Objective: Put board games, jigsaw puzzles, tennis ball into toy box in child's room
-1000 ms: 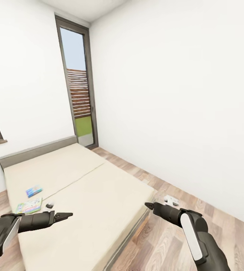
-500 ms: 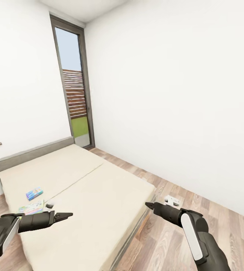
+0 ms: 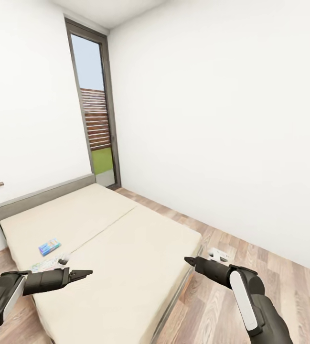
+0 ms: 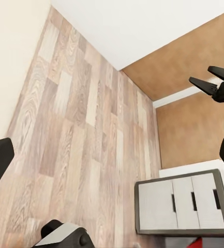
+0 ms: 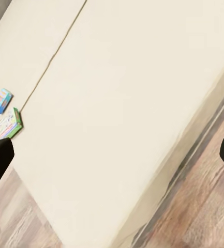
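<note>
The robot is facing the low wide bed (image 3: 112, 239) with its beige mattress and grey frame and headboard, and both dark arms are reaching forward over its near end, carrying nothing. The left gripper (image 3: 80, 274) is hovering above the mattress close to the near side edge, its black fingers showing as one closed point in the head view, but it is open and empty. The right gripper (image 3: 190, 261) is hanging just past the bed's foot corner, above the wood plank floor (image 3: 231, 296); its tip is also showing as a single dark point, but the right wrist view shows its two fingers at opposite edges of the frame, so I cannot tell whether it is open or closed.

Two of the task's board games are lying flat on the bed. The small blue game box (image 3: 49, 246) is resting on the mattress between the headboard and the left gripper, and the flat white game box with the green edge (image 5: 7, 124) is sitting just beside it, nearer the bed's side edge; in the head view the left arm is partly covering it. Both appear placed as loose toys left on the bed, within likely reach of the left arm.

The left wrist view is showing a grey three-drawer cabinet (image 4: 181, 202) on the plank floor, away from the bed.

My judgement: the robot is lining up on the bed to collect these two games.
</note>
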Controlling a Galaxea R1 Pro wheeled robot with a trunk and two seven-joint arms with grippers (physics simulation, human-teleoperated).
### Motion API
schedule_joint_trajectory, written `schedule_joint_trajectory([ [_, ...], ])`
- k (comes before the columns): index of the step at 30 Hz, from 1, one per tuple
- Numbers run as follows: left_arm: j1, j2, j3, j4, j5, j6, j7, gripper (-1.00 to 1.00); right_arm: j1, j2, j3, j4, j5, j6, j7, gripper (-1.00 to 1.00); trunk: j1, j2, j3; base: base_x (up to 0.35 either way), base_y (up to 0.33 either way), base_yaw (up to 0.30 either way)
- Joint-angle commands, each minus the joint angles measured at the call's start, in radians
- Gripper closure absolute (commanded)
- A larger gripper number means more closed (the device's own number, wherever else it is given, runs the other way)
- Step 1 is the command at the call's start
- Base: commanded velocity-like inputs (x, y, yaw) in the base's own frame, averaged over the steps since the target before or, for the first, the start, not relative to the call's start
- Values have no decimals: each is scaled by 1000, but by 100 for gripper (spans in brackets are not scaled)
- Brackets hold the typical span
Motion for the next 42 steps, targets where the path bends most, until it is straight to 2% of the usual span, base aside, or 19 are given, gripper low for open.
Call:
schedule_joint_trajectory([
  [1,0,1,0,0,3,10,-2,-100,-1,1,-3,0,8,5,10,-100,0,-1,0,-2,69,-192],
  [15,0,1,0,0,3,11,-2,-100,-1,1,-3,0,8,5,9,-100,0,-1,0,-1,65,-214],
  [23,0,1,1,0,3,10,-2,-100,-1,1,-3,0,8,4,9,-100,0,-1,0,0,210,-34],
  [42,0,2,1,0,3,11,-2,-100,-1,1,-3,0,8,4,9,-100,0,-1,0,0,82,-2],
])
